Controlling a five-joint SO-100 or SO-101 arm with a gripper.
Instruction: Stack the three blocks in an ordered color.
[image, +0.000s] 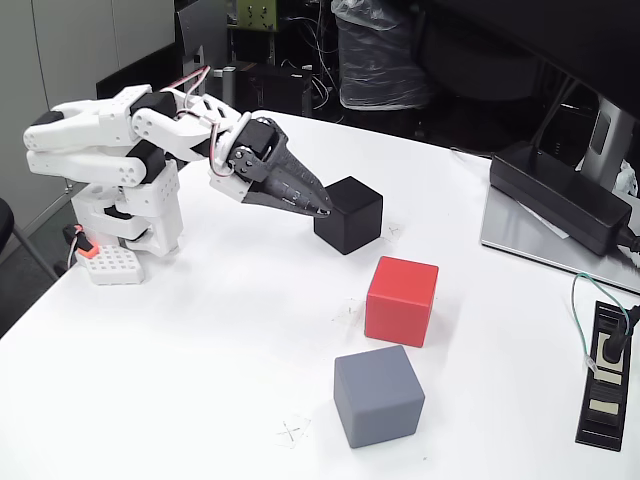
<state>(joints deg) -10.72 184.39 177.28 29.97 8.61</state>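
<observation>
We find no legible writing or brand marks in the fixed view. The gripper has its fingers drawn together, its tip at the upper left edge of the black cube; whether it touches, we cannot tell. The red cube stands nearer the camera, the grey cube nearest, all apart on the white table. A black power brick lies right; cluttered equipment behind.

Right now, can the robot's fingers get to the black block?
Probably yes. The gripper points at the black block, its tips right by the block's left side, with nothing between. The red block and grey block sit nearer the camera, out of the way.
</observation>
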